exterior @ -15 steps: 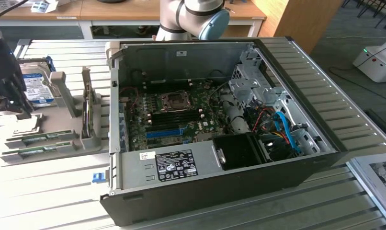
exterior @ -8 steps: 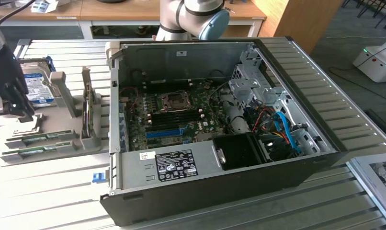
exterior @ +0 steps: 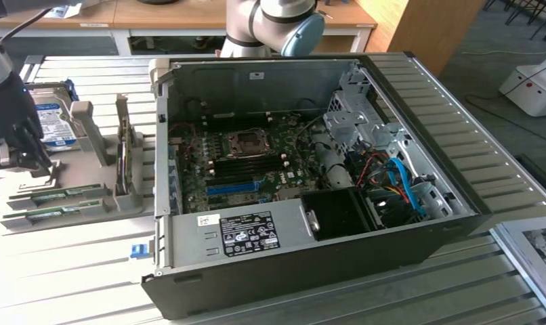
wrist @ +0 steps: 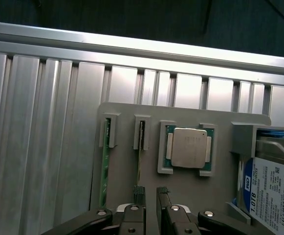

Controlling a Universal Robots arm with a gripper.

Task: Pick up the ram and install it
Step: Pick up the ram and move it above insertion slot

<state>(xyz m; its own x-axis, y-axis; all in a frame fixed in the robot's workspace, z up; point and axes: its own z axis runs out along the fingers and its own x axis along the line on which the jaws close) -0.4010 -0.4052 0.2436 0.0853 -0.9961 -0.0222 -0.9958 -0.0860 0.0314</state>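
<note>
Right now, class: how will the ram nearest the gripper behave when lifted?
The ram is a thin board standing on edge in a holder, so probably stiff and light, but apt to tip once freed. Its narrow edge offers the gripper little surface; it may twist.

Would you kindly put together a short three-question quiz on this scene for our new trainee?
1. True or false: the gripper is holding one of the ram sticks.
2. What sits in the tray between the ram sticks and the hard drive? A) a fan B) the square silver processor chip C) a screwdriver
3. Fill in: in the exterior view, the tray lies to the ____ of the open computer case.
Key: 1 false, the jaws stand open and empty over the tray; 2 B; 3 left.
</note>
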